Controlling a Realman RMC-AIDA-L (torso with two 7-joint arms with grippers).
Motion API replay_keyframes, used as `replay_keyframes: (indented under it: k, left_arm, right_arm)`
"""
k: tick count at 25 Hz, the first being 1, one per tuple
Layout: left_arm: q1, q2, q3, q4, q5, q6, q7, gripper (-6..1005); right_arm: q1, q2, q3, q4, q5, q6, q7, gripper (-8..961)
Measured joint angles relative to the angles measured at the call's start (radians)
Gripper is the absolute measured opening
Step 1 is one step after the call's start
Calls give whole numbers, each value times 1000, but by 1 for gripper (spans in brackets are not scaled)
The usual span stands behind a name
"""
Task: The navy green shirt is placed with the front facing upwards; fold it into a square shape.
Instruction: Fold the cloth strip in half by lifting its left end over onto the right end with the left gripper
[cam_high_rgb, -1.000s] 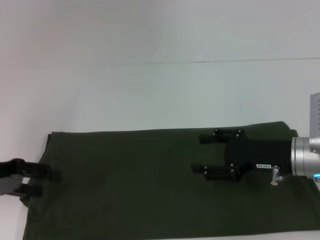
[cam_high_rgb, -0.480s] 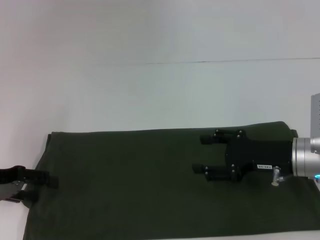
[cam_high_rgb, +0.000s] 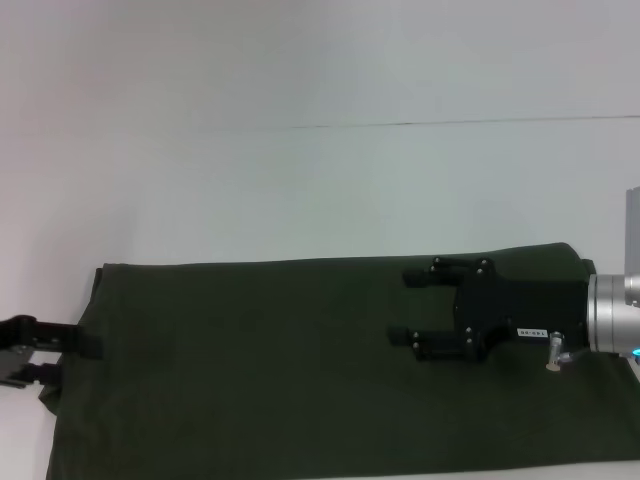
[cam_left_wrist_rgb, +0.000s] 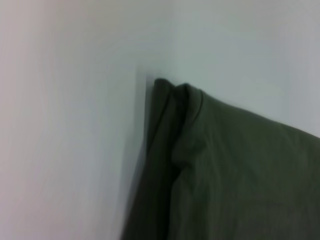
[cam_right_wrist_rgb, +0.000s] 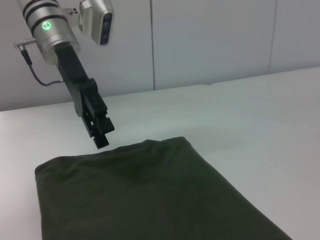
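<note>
- The navy green shirt (cam_high_rgb: 300, 365) lies flat on the white worktop (cam_high_rgb: 300, 180), near the robot, as a long plain dark band running from the left side to the right side in the head view.
- No print, collar or sleeves show, so the sides and sleeves look already folded in; only smooth dark cloth faces up.
- It is a long rectangle, not a square, so by my reading the lengthwise fold or folds are left to do.
- The left wrist view shows the shirt's corner with stacked layers of cloth at the edge, which agrees with a shirt folded at least once.
- The left end effector (cam_high_rgb: 85, 350) sits at the shirt's left end, low over the worktop; its dark fingers reach just over the cloth edge. They are open and do not have hold of the cloth.
- The right end effector (cam_high_rgb: 415, 310) hovers over the right part of the shirt, fingers pointing toward the left end and spread well apart, with nothing between them.
- In the right wrist view the left end effector hangs tilted down just above the far edge of the shirt.
- Judged from this, the task is roughly midway: narrowing done, shortening to a square not yet done.
</note>
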Motion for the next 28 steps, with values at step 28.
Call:
replay_keyframes:
  k: [28]
  left_arm:
    - [5,-9,116,46,46,-64,11,832]
  right_arm:
    - [-5,0,1,-1,1,1,11,808]
